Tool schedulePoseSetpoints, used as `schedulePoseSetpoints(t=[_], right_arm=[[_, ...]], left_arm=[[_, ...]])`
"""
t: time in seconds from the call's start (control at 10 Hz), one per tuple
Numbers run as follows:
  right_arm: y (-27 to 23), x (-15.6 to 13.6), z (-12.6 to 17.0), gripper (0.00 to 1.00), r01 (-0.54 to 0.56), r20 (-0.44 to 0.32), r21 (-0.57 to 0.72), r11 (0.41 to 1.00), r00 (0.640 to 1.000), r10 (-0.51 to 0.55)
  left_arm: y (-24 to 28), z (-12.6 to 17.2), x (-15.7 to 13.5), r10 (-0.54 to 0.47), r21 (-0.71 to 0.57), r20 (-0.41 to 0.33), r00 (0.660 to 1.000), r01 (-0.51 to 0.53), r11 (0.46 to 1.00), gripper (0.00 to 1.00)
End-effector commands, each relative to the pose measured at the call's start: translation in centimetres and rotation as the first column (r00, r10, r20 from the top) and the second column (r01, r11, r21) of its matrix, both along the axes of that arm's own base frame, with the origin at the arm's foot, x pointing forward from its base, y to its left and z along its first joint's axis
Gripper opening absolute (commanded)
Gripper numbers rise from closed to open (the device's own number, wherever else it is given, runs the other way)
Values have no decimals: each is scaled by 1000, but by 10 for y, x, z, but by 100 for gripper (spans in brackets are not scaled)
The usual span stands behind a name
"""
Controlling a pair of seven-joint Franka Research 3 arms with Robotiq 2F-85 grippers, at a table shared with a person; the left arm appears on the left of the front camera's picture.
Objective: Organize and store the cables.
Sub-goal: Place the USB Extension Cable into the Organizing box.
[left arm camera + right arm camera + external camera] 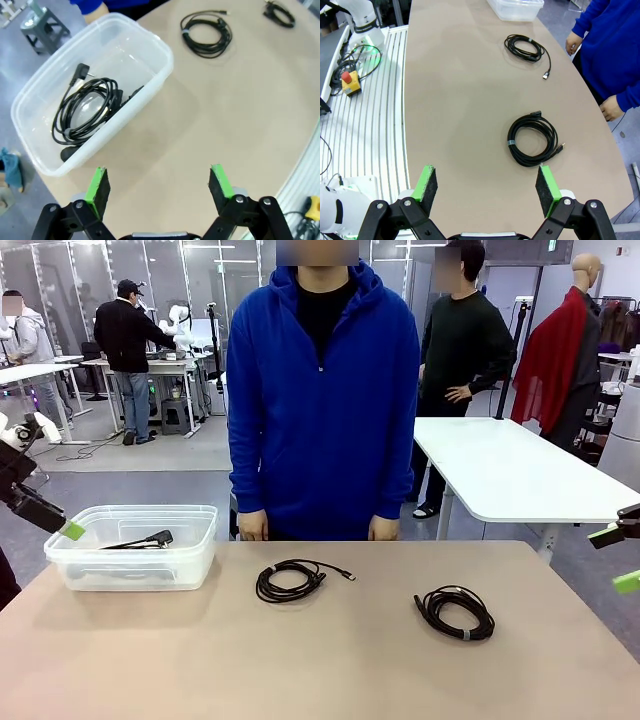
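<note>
Left gripper is spread wide with nothing between the green pads, just hanging in the air over the table close to the clear plastic bin. In the front view it sits by the bin's left end. Right gripper is the same deal: jaws fully apart, nothing held, up in the air at the right end of the table. Looking out along its fingers, the nearest coil lies flat on the tabletop just ahead of it. It's a loose black ring with a small light band on one side and a plug poking out toward the person's edge. Further along the table is the middle coil, also flat on the bare surface, with one loose tail and connector trailing off to the side. It's roughly in front of the person and well apart from both the other loose one and the bin. One cable is inside the bin, a messy black bundle on the bottom with an angled plug sticking up near one end. The bin stands on the left part of the table, near the far edge. The person in the blue hoodie stands at the far side, both hands hanging at the table edge, touching none of the cables.
</note>
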State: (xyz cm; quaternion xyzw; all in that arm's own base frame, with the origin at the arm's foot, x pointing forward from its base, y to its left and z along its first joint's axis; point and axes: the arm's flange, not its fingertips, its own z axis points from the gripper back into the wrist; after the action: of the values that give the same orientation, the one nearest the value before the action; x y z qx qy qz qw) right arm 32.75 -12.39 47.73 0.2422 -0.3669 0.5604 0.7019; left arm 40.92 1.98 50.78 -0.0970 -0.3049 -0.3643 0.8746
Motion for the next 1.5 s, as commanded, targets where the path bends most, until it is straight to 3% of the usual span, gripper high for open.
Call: schedulePoseSetpoints(t=[0.0,0.3,0.4,0.6,0.8,0.9,1.4], right_arm=[[1,0,-1,100,-3,4,7,1000,1000,3],[1,0,-1,100,-3,4,7,1000,1000,3],[1,0,-1,100,-3,4,7,1000,1000,3],[1,0,-1,100,-3,4,7,1000,1000,3],[1,0,-1,100,-3,4,7,1000,1000,3],[1,0,-1,100,-3,4,7,1000,1000,3],[1,0,-1,100,-3,4,7,1000,1000,3]], left_arm=[[4,-3,-20,-38,13,12,999,38,999,100],[11,10,-59,-203,-12,27,979,203,979,100],[23,15,-71,-210,22,39,977,209,978,100],[58,15,-88,-258,-46,59,964,261,964,100],[80,8,-93,-383,17,108,917,384,923,100],[90,6,-91,-399,21,141,906,400,916,100],[88,8,-84,-404,-6,167,899,410,912,100]])
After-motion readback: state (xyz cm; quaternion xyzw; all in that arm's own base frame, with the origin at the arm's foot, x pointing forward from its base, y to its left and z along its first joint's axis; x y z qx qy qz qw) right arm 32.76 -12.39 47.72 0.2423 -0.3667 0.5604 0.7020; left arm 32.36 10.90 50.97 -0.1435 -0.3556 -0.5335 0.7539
